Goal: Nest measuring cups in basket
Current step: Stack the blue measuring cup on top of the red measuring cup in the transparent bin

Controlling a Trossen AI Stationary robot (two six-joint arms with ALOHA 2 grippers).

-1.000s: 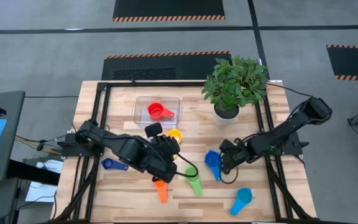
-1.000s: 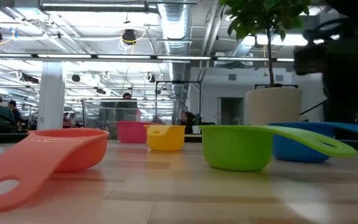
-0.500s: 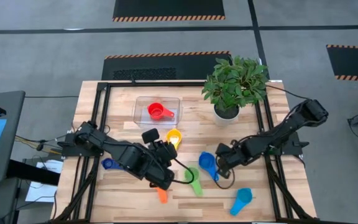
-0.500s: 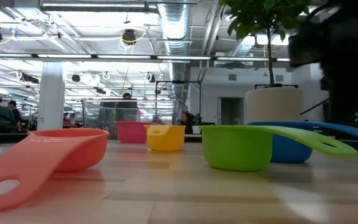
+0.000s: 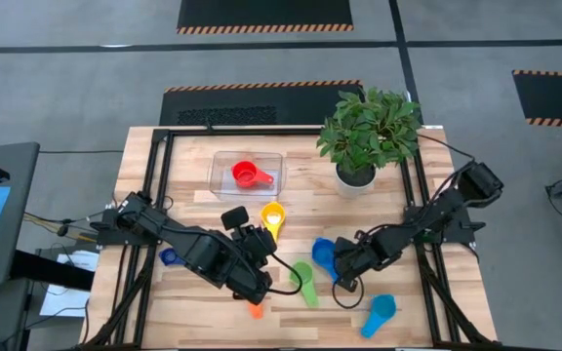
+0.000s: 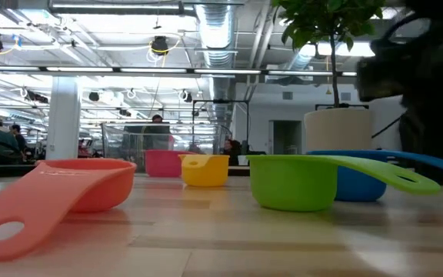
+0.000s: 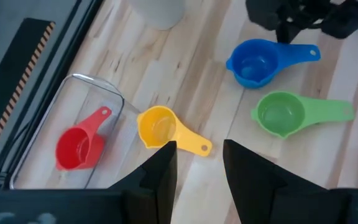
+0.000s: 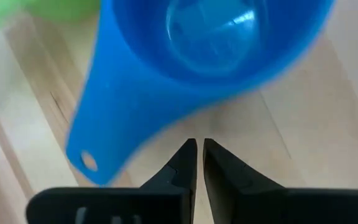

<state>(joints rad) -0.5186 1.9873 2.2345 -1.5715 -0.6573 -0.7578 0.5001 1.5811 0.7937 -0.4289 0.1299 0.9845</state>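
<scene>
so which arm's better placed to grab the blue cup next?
Right. Its gripper sits directly at the blue plastic measuring cup, jaws nearly closed beside the handle. The left gripper, jaws open, hovers nearer the yellow plastic measuring cup.

text: none legible | labels: none; brands: none; numbers: none | signs: none readable in any view

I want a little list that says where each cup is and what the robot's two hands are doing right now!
basket: holds the red cup only
yellow cup: on table, near basket
green cup: on table
blue cup: on table, by right gripper
light blue cup: near table's front edge
orange cup: mostly hidden under left arm
left gripper: jaws open, above yellow cup
right gripper: jaws nearly shut, empty, beside blue cup
</scene>
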